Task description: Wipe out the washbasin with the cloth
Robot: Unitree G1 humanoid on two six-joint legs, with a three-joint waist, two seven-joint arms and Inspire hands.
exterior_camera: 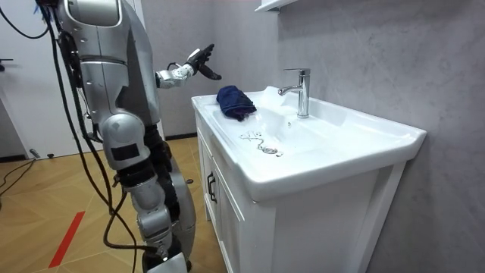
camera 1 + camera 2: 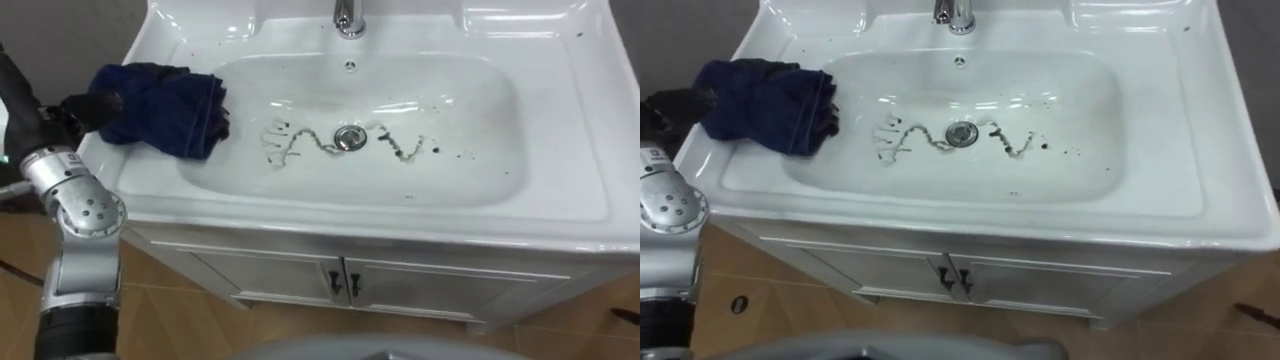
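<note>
A white basin (image 2: pixel 560 190) stands in front of me on a white cabinet. Dark squiggly dirt marks (image 2: pixel 290 147) lie on its bottom on both sides of the drain (image 2: pixel 349 137). A crumpled dark blue cloth (image 2: pixel 165 108) rests on the basin's left rim, hanging slightly over the bowl's edge. My left hand (image 2: pixel 85 105) is at the cloth's left side. In the room view my left hand (image 1: pixel 201 59) is raised beside the cloth (image 1: pixel 235 101), a little higher than it, with fingers spread straight, holding nothing.
A chrome faucet (image 2: pixel 347 15) stands at the back middle of the basin. The cabinet doors (image 2: pixel 340 280) with dark handles are below the front edge. A grey wall is behind the basin, and wooden floor lies around the cabinet.
</note>
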